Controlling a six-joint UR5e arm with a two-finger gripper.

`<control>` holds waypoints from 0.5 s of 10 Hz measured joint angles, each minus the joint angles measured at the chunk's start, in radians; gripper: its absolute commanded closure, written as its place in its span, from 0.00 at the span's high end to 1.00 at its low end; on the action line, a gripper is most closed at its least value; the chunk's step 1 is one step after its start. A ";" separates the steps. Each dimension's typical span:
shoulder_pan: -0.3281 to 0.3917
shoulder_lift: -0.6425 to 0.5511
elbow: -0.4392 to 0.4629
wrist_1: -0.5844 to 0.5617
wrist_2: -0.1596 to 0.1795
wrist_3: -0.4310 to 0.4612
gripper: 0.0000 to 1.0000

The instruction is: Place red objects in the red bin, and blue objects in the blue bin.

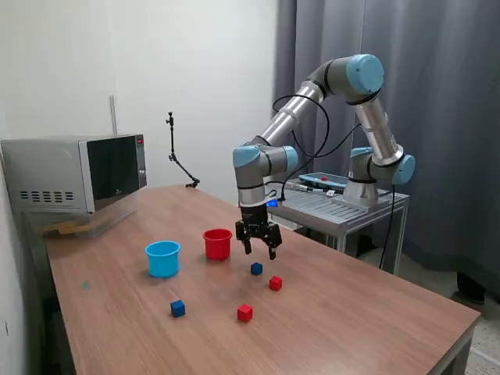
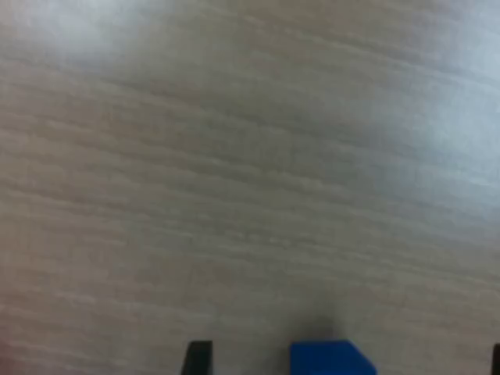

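My jaws stand apart with nothing between them, the gripper point(image 1: 258, 248) hanging just above the wooden table point(image 1: 367, 312). I take the red cup point(image 1: 217, 244) as my landmark: the gripper hovers just beside it, toward the exterior view's right. One dark blue cube point(image 1: 256, 269) lies on the table under the fingers, nearer the camera than the cup; my wrist view catches that cube point(image 2: 330, 358) blurred, beside a dark fingertip point(image 2: 198, 358). A red cube point(image 1: 276, 283) sits slightly farther from the cup, a second red cube point(image 1: 245, 312) farther still. The other blue cube point(image 1: 178, 308) lies well apart from the cup, and the light blue cup point(image 1: 162, 258) stands near it on the exterior view's left.
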 measured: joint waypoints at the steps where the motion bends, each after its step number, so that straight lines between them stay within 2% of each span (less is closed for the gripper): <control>1: 0.000 0.012 -0.012 -0.001 0.001 0.000 1.00; 5: 0.009 0.048 -0.034 0.000 0.002 0.004 1.00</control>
